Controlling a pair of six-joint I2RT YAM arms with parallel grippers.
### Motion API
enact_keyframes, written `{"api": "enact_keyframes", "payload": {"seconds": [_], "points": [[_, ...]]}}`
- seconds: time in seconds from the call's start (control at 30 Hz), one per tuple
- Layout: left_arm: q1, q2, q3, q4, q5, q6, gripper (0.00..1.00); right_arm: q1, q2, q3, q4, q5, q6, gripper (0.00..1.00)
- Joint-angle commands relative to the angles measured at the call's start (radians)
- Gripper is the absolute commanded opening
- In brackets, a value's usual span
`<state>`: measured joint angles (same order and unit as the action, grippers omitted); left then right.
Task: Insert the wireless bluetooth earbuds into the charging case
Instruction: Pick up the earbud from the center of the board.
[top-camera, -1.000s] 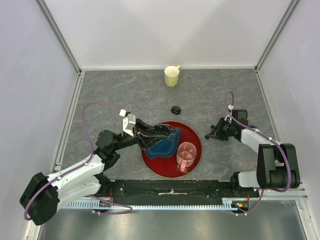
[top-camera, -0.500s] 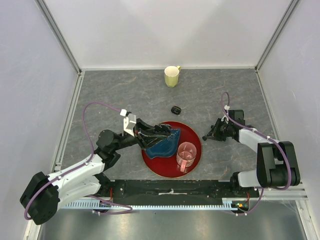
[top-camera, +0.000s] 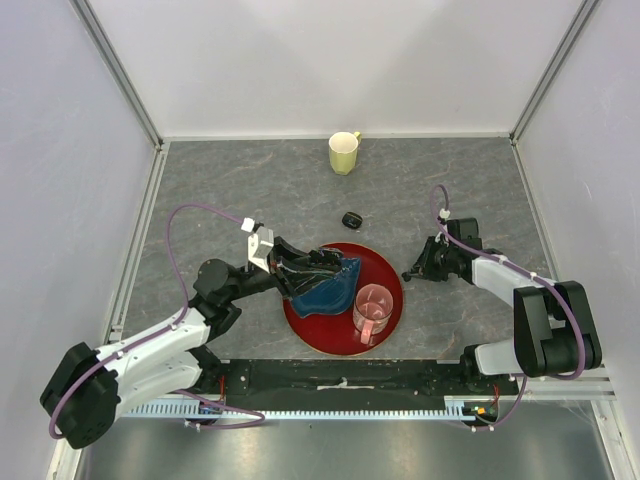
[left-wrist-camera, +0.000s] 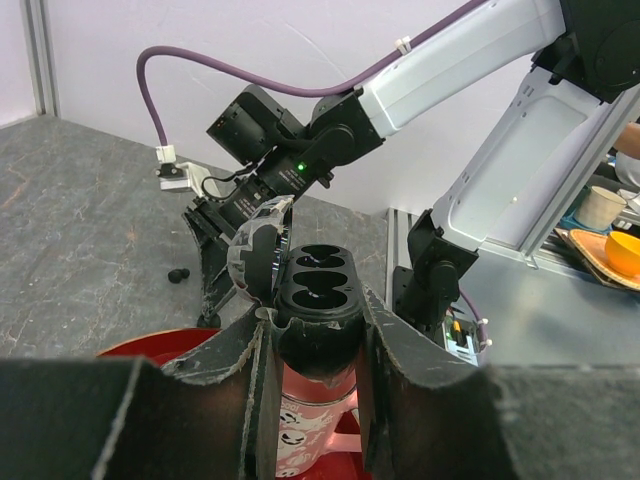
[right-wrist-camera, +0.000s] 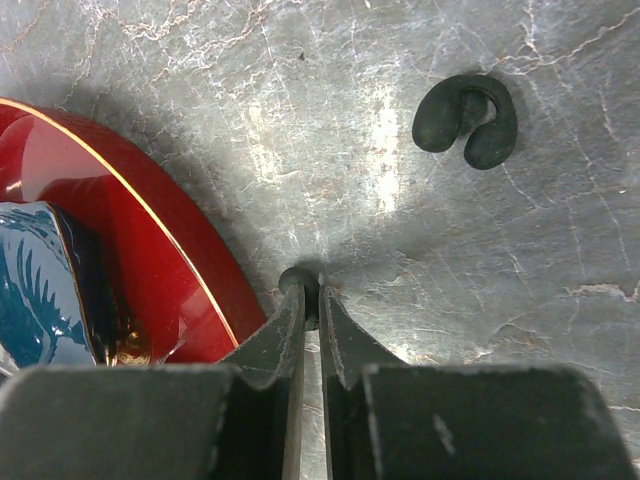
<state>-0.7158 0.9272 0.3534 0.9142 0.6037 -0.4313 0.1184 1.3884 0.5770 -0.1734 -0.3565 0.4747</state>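
One earbud (right-wrist-camera: 298, 284) lies on the tabletop (top-camera: 230, 180) just off the right rim of the red plate (right-wrist-camera: 150, 230), and the right jaws are pinched closed on it at their very tips; whether it is lifted off the surface cannot be told. A second earbud, curled in a C shape, lies near it, farther from the plate. The charging case (left-wrist-camera: 320, 300) is with the other arm: the left jaws are clamped on its body, holding it above the plate with its lid (left-wrist-camera: 255, 255) swung open and both sockets (left-wrist-camera: 322, 272) facing up and empty. A blue dish (top-camera: 325, 288) and a pink cup (top-camera: 373, 312) sit on the plate under and beside that grip. A second case (top-camera: 351, 219), closed, lies near the middle of the tabletop, between the plate and a yellow mug (top-camera: 344, 152) by the far edge. The step in hand looks like the pick of the first earbud, with nothing seated yet. The next move calls for a clean lift without the bud slipping from so shallow a pinch. The bud then has to be carried over the plate rim to the held case and turned so its stem lines up with a socket.
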Motion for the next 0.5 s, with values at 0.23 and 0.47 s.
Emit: {"api": "enact_keyframes", "payload": {"seconds": [0.23, 0.47], "points": [[-0.005, 0.016, 0.002, 0.025, -0.009, -0.044, 0.02, 0.021, 0.038, 0.023, -0.009, -0.002, -0.028, 0.16], [-0.005, 0.018, 0.004, 0.022, -0.007, -0.041, 0.02, 0.024, 0.046, 0.024, 0.006, -0.022, -0.028, 0.18]]}}
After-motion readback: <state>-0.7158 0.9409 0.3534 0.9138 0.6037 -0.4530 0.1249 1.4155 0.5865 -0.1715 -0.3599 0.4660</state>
